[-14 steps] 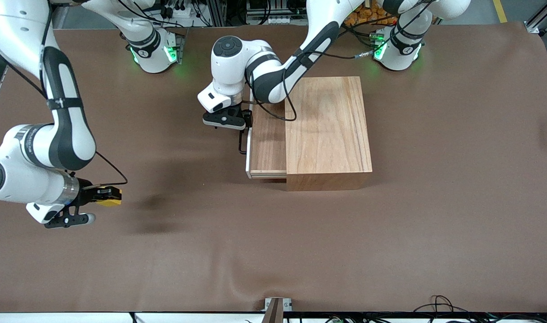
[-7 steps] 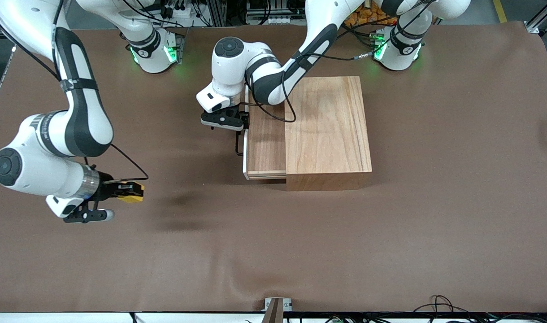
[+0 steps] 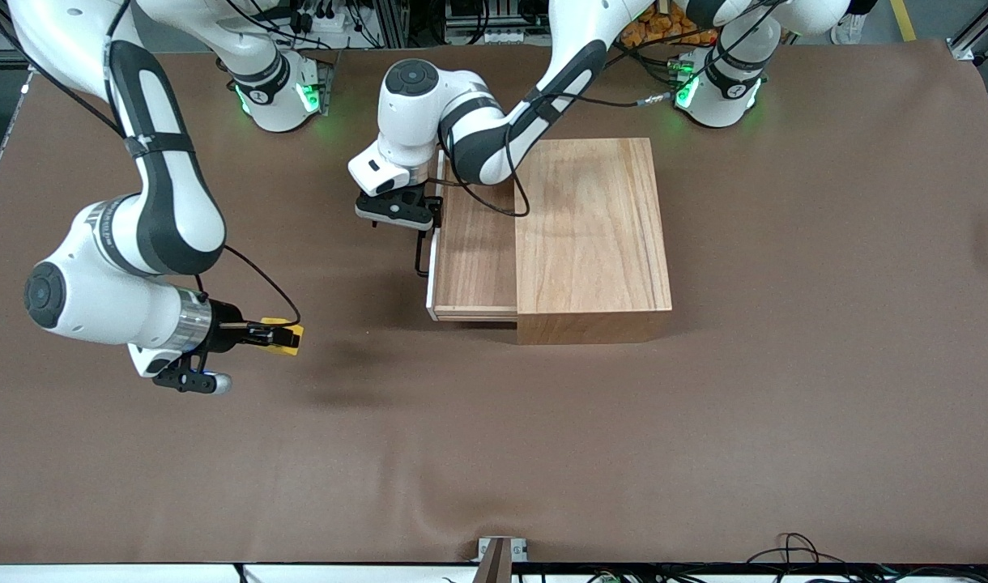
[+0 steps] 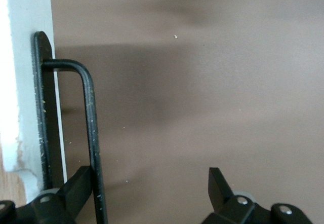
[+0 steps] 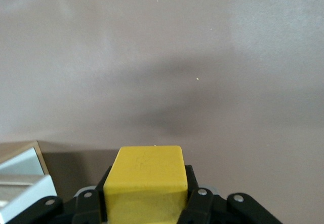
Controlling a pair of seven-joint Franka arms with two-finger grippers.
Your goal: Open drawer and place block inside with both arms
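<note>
The drawer (image 3: pixel 474 251) stands partly pulled out of the large wooden box (image 3: pixel 593 235), its white front (image 3: pixel 432 271) facing the right arm's end of the table. My left gripper (image 3: pixel 401 214) is open at the black bar handle (image 3: pixel 419 259). In the left wrist view the handle (image 4: pixel 91 127) lies between the open fingers, against one finger (image 4: pixel 76 183), beside the white front (image 4: pixel 25 82). My right gripper (image 3: pixel 271 335) hangs over the bare table, shut on the yellow block (image 3: pixel 287 337). The block (image 5: pixel 147 171) fills the right wrist view's lower middle.
A brown mat (image 3: pixel 542 445) covers the table. The two arm bases (image 3: pixel 279 93) (image 3: pixel 717 85) stand along the edge farthest from the front camera. A clamp (image 3: pixel 498 555) sits at the nearest edge. A corner of the drawer front (image 5: pixel 23 188) shows in the right wrist view.
The drawer has slid further out of the box with my left gripper at its handle. My right gripper has carried the block across the table toward the drawer.
</note>
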